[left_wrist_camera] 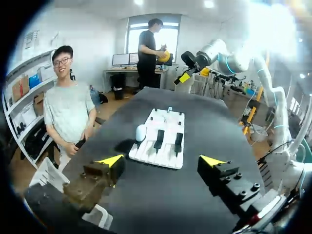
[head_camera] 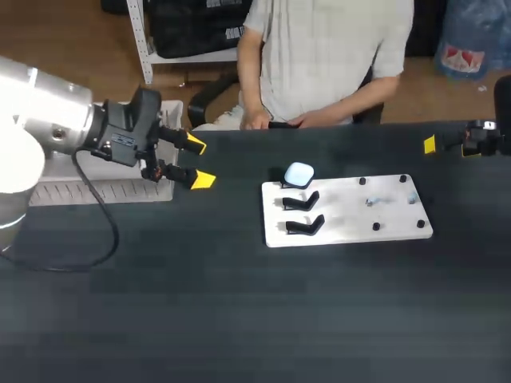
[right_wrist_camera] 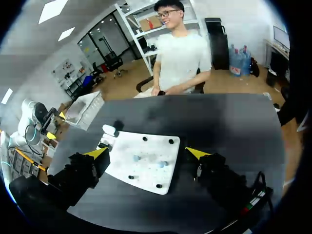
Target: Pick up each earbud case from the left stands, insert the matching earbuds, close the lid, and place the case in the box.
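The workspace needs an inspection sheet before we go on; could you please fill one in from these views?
Surface: black table, bearing a white board.
Job's things: one earbud case sits on the farthest of three black stands; the other two are bare. Small pale items, likely the earbuds, lie on the board. White box is on the table's far-left corner.
Clutter: nothing seen.
Tools: left tool is open and empty, left of the board; right tool is open and empty, right of the board.
Cables: black cable loops from the left arm over the table.
Surroundings: a person's hand is at the far edge.
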Motion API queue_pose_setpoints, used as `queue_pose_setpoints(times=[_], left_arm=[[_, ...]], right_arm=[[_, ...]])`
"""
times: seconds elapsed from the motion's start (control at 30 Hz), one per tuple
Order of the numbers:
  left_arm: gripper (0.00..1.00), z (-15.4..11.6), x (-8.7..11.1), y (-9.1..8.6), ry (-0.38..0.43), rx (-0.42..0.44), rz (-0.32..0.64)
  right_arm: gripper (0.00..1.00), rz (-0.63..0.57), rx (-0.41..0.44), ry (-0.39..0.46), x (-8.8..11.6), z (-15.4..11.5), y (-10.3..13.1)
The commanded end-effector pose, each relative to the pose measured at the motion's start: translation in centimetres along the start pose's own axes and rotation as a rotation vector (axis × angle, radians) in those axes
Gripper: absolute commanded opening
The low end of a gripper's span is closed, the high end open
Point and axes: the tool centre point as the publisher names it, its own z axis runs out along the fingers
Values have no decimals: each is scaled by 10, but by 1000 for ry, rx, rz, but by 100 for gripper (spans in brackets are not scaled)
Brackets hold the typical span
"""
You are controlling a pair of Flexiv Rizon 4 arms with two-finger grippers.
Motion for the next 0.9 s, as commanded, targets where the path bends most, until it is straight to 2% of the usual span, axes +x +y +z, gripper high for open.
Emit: queue_pose_setpoints(times=[0.03,0.33,0.47,0.9], left_arm=[[100,48,-4,24,17,56,11],[100,93,-10,42,3,96,47],[100,109,-4,49,13,125,65],[100,147,1,58,-19,177,65]], right_arm=[[100,-1,-2,0,0,0,-1],[100,-1,-2,0,0,0,-1],[100,-1,-2,0,0,0,-1],[100,-1,-2,0,0,0,-1]])
